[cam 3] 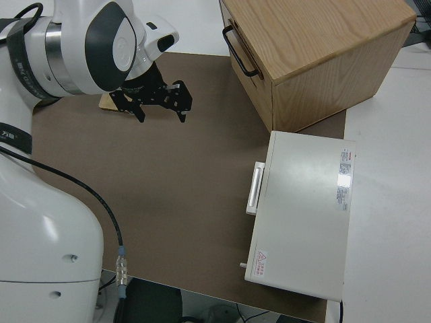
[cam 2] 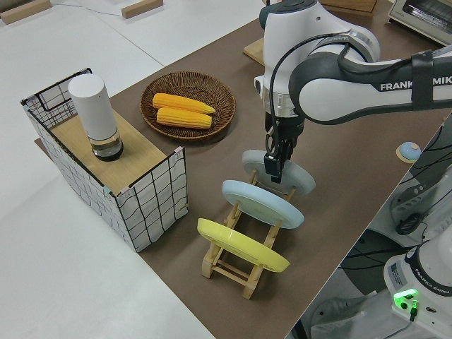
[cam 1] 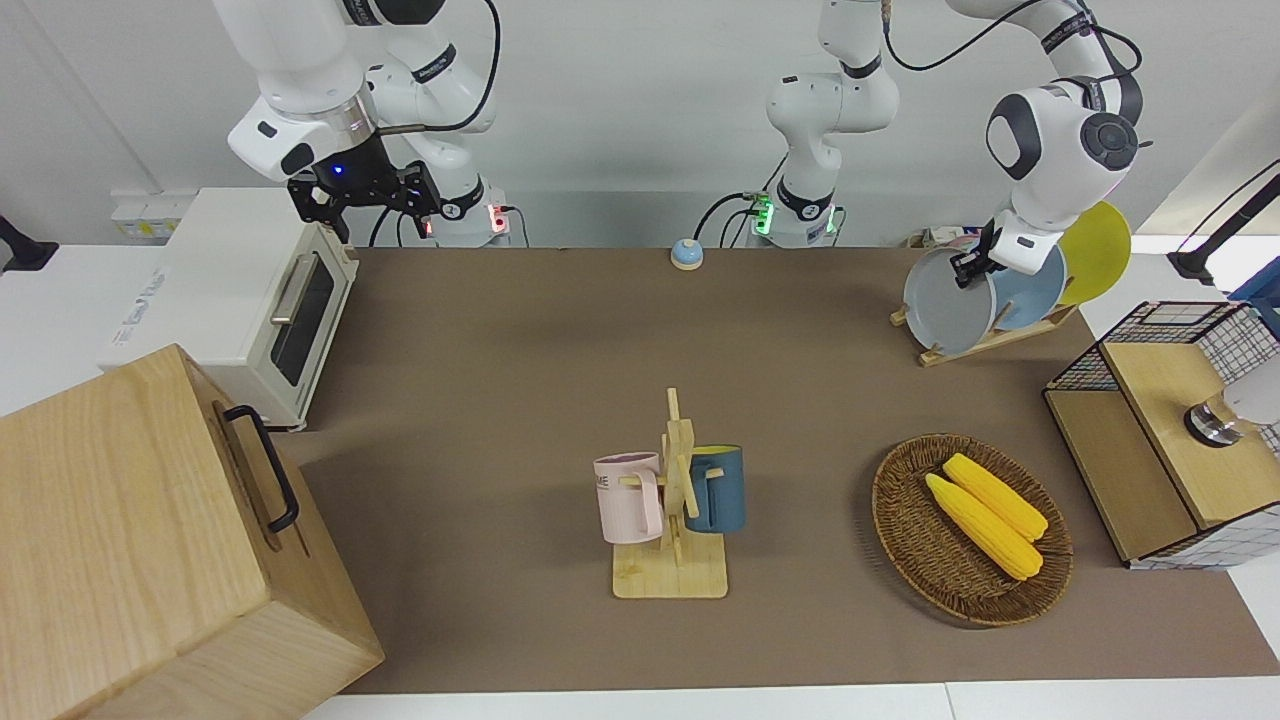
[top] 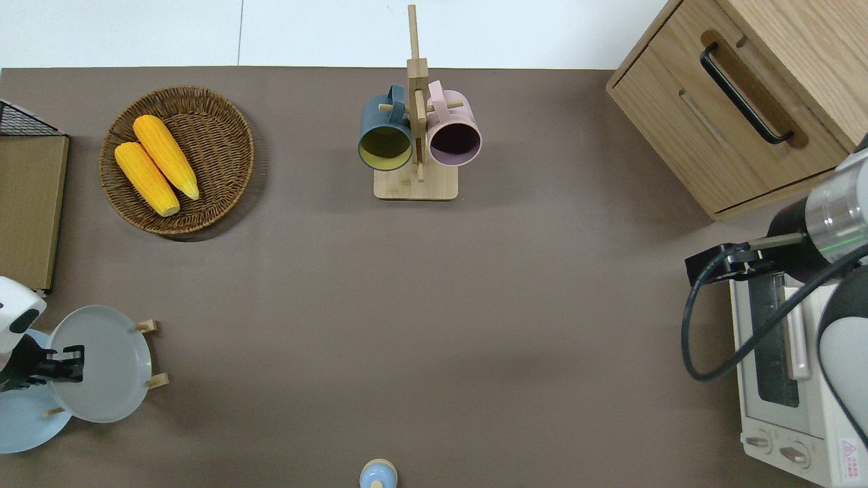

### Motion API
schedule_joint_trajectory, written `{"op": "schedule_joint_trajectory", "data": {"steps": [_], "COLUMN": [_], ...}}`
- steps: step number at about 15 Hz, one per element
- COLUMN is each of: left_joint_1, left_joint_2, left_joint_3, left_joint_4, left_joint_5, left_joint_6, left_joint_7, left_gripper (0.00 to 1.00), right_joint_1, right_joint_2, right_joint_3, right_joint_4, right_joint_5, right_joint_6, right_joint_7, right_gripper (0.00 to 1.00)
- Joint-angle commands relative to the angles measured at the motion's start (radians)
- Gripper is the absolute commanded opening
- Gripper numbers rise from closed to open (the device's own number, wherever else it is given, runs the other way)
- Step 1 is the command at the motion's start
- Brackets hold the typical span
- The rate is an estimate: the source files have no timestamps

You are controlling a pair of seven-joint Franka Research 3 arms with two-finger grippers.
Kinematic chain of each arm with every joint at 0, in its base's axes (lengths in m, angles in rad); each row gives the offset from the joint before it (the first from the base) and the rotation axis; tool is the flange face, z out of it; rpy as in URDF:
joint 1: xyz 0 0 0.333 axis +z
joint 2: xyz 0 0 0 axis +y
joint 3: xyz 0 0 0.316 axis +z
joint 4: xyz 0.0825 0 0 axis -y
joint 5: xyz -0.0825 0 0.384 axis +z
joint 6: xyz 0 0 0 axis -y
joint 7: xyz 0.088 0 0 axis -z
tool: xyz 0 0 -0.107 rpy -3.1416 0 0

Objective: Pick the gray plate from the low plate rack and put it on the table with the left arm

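The gray plate [cam 1: 945,305] stands tilted in the end slot of the low plate rack [cam 1: 985,340], at the left arm's end of the brown table [cam 1: 500,350]. It also shows in the overhead view [top: 108,379] and the left side view [cam 2: 300,180]. My left gripper [cam 1: 968,265] points down at the plate's upper rim [top: 64,360] [cam 2: 272,166]. A light-blue plate [cam 1: 1035,290] and a yellow plate [cam 1: 1100,250] fill the other rack slots. My right gripper [cam 3: 160,108] is open, empty and parked.
A wicker basket [cam 1: 905,540] with two corn cobs lies farther from the robots than the rack. A wire crate [cam 1: 1160,400] stands at the table's end beside it. A mug stand [cam 1: 675,500], a toaster oven [cam 1: 260,300], a wooden cabinet [cam 1: 150,540] and a small blue bell [cam 1: 686,254] are also here.
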Motion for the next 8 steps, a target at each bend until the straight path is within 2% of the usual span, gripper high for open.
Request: {"op": "schedule_joint_trajectory", "data": {"steps": [1, 6, 8], "left_joint_1": [0.000, 0.000, -0.008], "left_joint_2": [-0.031, -0.033, -0.031], "left_joint_3": [0.006, 0.006, 0.006], "left_joint_4": [-0.013, 0.012, 0.056], "left_joint_5": [-0.005, -0.005, -0.005], "left_joint_6": [-0.003, -0.006, -0.065], "left_joint_7": [0.014, 0.013, 0.011], "left_gripper": [0.14, 0.14, 0.14], "right_joint_1": [-0.023, -0.023, -0.023], "right_joint_2": [-0.002, -0.002, -0.002], "right_joint_3": [0.021, 0.021, 0.021], "right_joint_4": [0.007, 0.006, 0.007], "right_joint_5": [-0.006, -0.006, -0.006], "right_joint_6": [-0.011, -0.011, -0.011], "right_joint_7": [0.012, 0.012, 0.012], "right_gripper": [0.983, 0.983, 0.983]}}
